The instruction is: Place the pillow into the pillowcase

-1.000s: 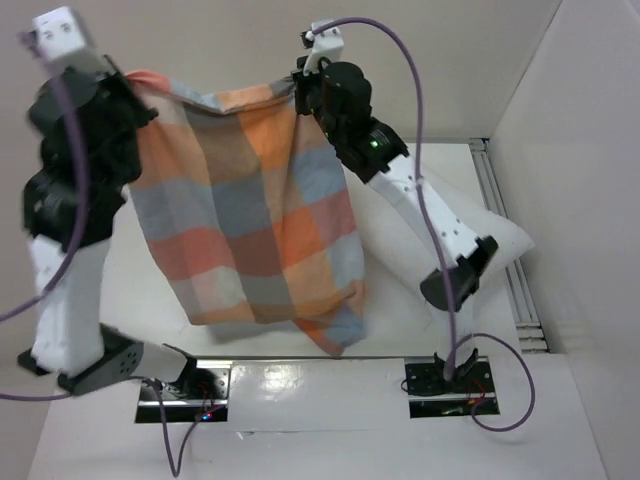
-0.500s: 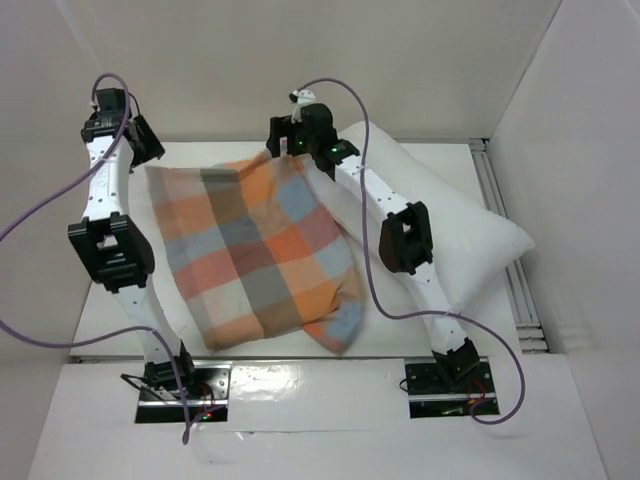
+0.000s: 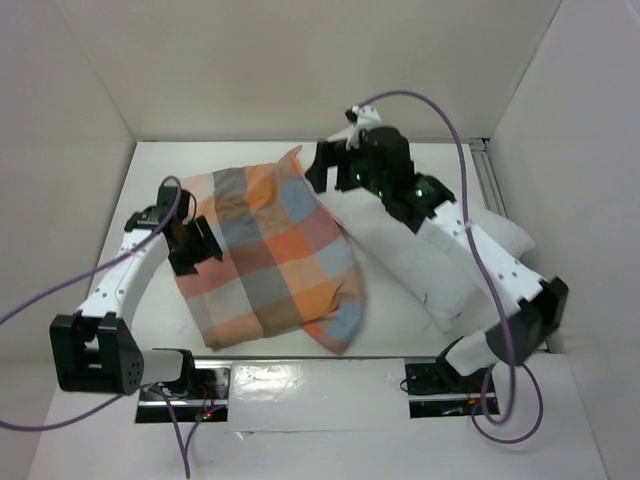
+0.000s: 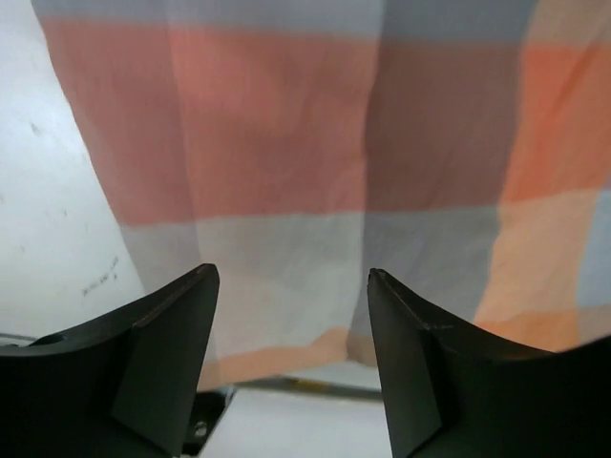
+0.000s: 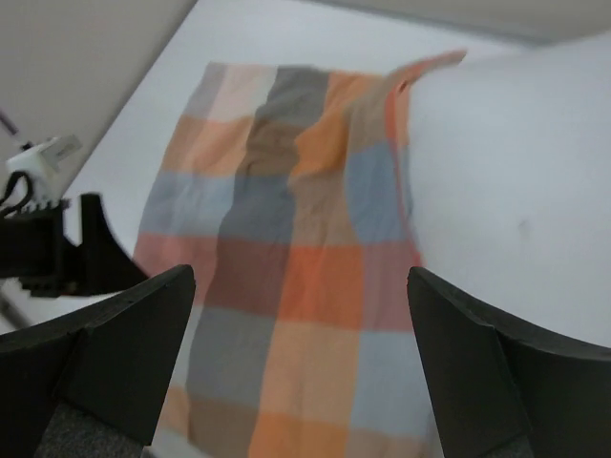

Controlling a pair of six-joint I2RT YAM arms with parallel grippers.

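The left gripper (image 3: 203,245) has its jaws spread apart with nothing between them; in its wrist view the two dark fingers (image 4: 172,353) frame bare checked cloth. It sits low at the left edge of the pillowcase (image 3: 270,250), which spreads away from it across the table (image 3: 150,175) toward the other arm. The right gripper (image 3: 317,175) is also wide open and empty, its fingers (image 5: 115,353) standing far apart at the bottom corners of its wrist view. It hangs above the far right corner of the pillowcase (image 5: 296,258), where a small flap of cloth pokes up just beside it, and the rest of the cloth stretches out ahead of and below it. The pillow (image 3: 395,245) lies outside the pillowcase, under and behind the right gripper, beneath the right arm, with its near long side touching the pillowcase's right edge.
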